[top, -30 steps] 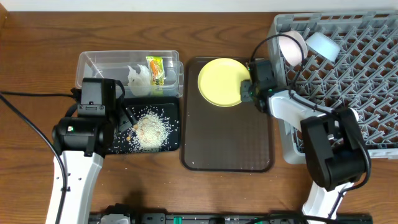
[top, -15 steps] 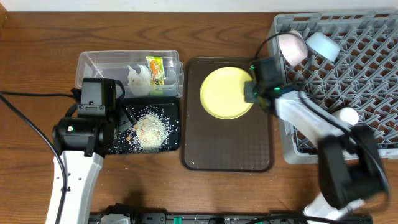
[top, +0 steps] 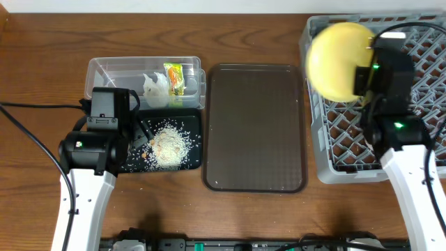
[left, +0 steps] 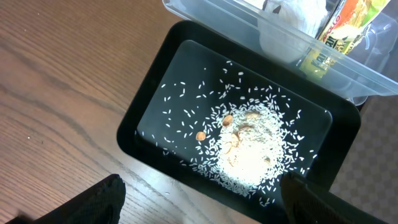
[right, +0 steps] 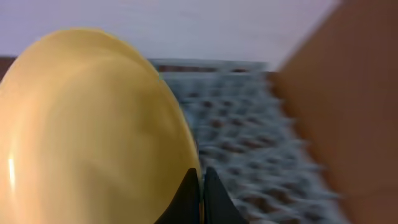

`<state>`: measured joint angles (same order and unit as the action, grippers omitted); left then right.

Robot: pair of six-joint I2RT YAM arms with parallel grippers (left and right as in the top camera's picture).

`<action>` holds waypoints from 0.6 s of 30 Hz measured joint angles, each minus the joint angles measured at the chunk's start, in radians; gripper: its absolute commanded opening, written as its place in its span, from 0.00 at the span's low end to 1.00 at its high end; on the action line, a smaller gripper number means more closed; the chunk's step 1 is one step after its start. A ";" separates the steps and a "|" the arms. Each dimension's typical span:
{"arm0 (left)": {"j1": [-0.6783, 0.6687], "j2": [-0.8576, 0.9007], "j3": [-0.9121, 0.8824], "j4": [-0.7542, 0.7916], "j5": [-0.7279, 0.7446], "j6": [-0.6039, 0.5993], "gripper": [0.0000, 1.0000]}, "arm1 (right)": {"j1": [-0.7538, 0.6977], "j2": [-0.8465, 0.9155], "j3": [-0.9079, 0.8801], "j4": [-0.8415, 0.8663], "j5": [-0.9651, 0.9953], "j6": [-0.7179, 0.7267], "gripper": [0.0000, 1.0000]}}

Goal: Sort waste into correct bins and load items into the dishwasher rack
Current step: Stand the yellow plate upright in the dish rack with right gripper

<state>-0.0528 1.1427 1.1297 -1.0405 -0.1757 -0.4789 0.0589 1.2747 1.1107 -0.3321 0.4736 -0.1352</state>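
My right gripper (top: 362, 73) is shut on the rim of the yellow plate (top: 338, 61) and holds it on edge above the left part of the grey dishwasher rack (top: 411, 111). In the right wrist view the plate (right: 87, 124) fills the left side, the jaws (right: 201, 186) pinch its edge, and the rack (right: 242, 124) is blurred behind. My left gripper (left: 199, 205) is open above the near edge of the black tray (left: 155, 112), which holds rice scraps (left: 249, 146). The clear tub (top: 104, 73) holds the paper wad (top: 156, 88) and the snack wrapper (top: 174, 77). Bowls, cup and chopsticks are hidden.
The dark brown serving tray (top: 254, 129) lies between the bins and the rack. The black tray (top: 195, 157) sits in front of the clear tub on the wooden table (top: 42, 70). Cables run along both arms.
My right gripper has lifted the yellow plate off the brown tray and carried it right, tipping it on edge over the rack. The left arm has not moved.
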 measured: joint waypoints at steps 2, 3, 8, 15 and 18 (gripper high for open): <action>0.000 0.000 0.000 0.000 0.000 0.000 0.83 | -0.019 0.002 0.000 -0.008 0.066 -0.077 0.01; 0.000 0.000 0.000 0.000 0.000 0.000 0.83 | -0.024 0.003 0.000 -0.012 0.088 -0.100 0.01; 0.000 0.000 0.000 0.000 0.000 0.000 0.83 | -0.033 0.052 0.000 -0.034 0.224 -0.190 0.01; 0.000 0.000 0.000 0.000 0.000 0.000 0.83 | -0.037 0.162 -0.001 -0.113 0.268 -0.159 0.01; 0.000 0.000 0.000 0.000 0.000 0.000 0.83 | -0.032 0.192 -0.001 -0.126 0.274 -0.103 0.03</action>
<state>-0.0528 1.1427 1.1297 -1.0405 -0.1757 -0.4789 0.0265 1.4662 1.1099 -0.4580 0.7479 -0.2386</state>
